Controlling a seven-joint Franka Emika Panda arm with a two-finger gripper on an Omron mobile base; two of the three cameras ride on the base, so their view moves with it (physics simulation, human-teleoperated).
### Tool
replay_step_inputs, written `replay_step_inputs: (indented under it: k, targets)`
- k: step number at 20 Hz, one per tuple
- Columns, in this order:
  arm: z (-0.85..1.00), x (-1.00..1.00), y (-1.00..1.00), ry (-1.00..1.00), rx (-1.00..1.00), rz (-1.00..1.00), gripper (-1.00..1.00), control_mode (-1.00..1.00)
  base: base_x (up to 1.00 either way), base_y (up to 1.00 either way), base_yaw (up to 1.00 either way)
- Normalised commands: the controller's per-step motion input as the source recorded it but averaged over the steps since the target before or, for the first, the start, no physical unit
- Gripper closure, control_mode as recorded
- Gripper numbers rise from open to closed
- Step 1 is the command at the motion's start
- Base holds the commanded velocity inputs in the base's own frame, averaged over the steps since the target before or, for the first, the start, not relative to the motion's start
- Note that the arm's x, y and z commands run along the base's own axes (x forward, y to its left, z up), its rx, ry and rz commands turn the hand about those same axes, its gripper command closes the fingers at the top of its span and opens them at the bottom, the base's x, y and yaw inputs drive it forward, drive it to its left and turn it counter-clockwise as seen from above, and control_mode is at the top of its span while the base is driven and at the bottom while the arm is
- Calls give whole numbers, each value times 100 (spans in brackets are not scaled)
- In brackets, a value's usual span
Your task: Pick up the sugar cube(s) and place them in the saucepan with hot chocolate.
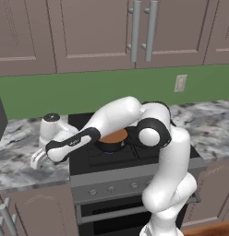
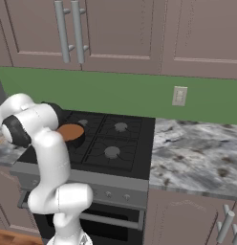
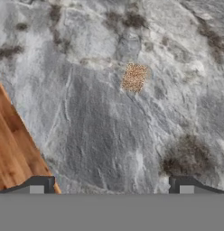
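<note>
The fingers [image 3: 111,185] are seen spread wide in the hand view, one dark tip at 7 o'clock and the other at 5 o'clock, with nothing gripped between them. Above them, toward 12 o'clock and a touch right of centre, the sugar cube [image 3: 134,77] is picked out as a small speckled orange-tan square lying flat on the grey marbled bench [image 3: 100,131], well apart from both tips. A wedge of wooden floor [image 3: 12,149] is caught at 9 o'clock past the bench edge. In the left base view the white arm [image 1: 169,161] is seen bent over and reaching to 9 o'clock, its hand [image 1: 40,159] hung low over the bench at the left of the stove [image 1: 121,161]; whether the hand touches the surface cannot be told from here. The saucepan with hot chocolate [image 1: 112,138] is found on the front left burner, its flat orange-brown surface partly covered by the forearm passing in front. In the right base view the same saucepan [image 2: 71,133] is shown at 9 o'clock on the black cooktop [image 2: 111,139], just beside the arm's elbow, and a wall outlet [image 2: 179,95] is seen on the green backsplash at 1 o'clock. Pinkish-brown cupboard doors [image 2: 139,33] are lined up along the top.
</note>
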Motion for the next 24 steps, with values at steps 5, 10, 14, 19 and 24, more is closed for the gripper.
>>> replay_step_inputs:
  k: [5,10,14,19,24]
  targets:
    - [-9,29,1,9,0,0,-100,-100,0,0,0]
    - [0,13,10,8,0,0,-100,-100,0,0,0]
    - [0,11,13,8,0,0,-100,-100,0,0,0]
    - [0,14,23,4,0,0,-100,-100,0,0,0]
    - [-1,6,27,0,0,0,-100,-100,0,0,0]
